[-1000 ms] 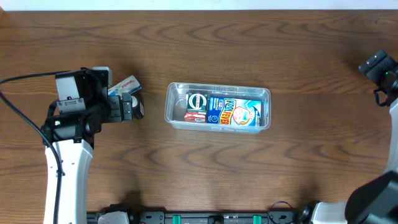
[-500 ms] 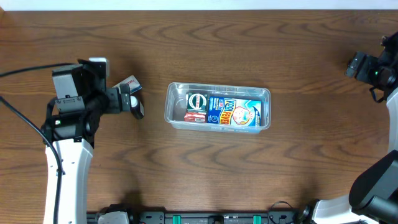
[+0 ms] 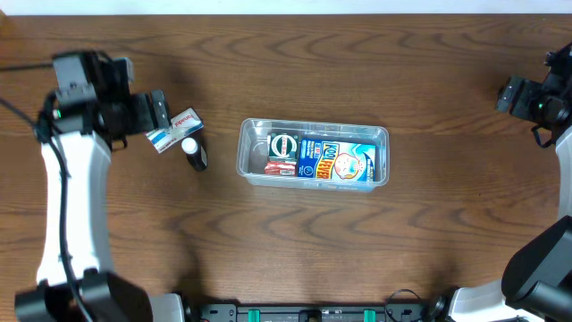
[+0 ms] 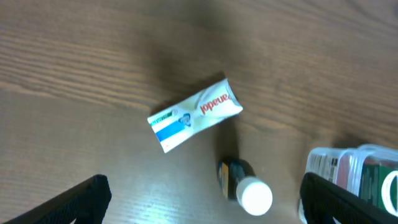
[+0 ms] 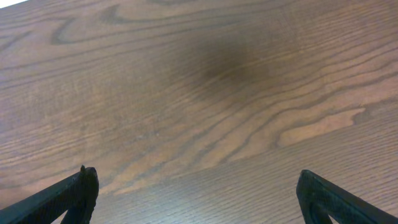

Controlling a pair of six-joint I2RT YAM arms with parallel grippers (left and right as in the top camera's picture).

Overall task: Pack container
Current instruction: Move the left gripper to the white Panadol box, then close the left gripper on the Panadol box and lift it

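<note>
— Where is the container?

— I see the container [image 3: 243,152] at the centre of the overhead view, with a blue box [image 3: 338,161] already inside.

— And the tools?

— The left gripper [image 4: 200,198] is spread wide and empty over the loose goods at left. The right gripper [image 5: 196,193] is also spread, idle at the right edge.

— Which step?

— Pick-up, in my judgement. Next I lower onto the white packet [image 4: 194,114] and close. The bottle [image 4: 244,188] comes after.
</note>
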